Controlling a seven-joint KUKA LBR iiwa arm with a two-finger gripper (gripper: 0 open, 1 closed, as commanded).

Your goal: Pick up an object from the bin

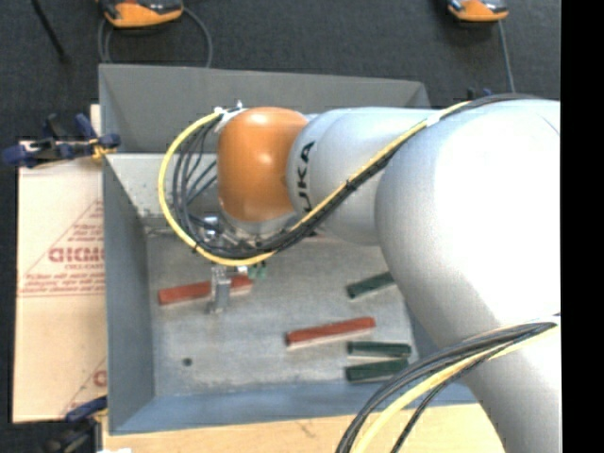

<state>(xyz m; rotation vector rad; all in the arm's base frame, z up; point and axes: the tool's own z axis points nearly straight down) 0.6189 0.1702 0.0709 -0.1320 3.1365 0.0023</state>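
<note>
Grey metal bin (127,281), red-brown bar (184,294) lying left-right below orange-capped wrist (255,163), grip state cannot be told

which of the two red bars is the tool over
The left red bar: the tool sits right over it. The right red bar lies apart, next to the green bars.

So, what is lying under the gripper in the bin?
A reddish-brown bar on the bin floor, left side. The gripper covers part of it, so contact cannot be judged.
</note>
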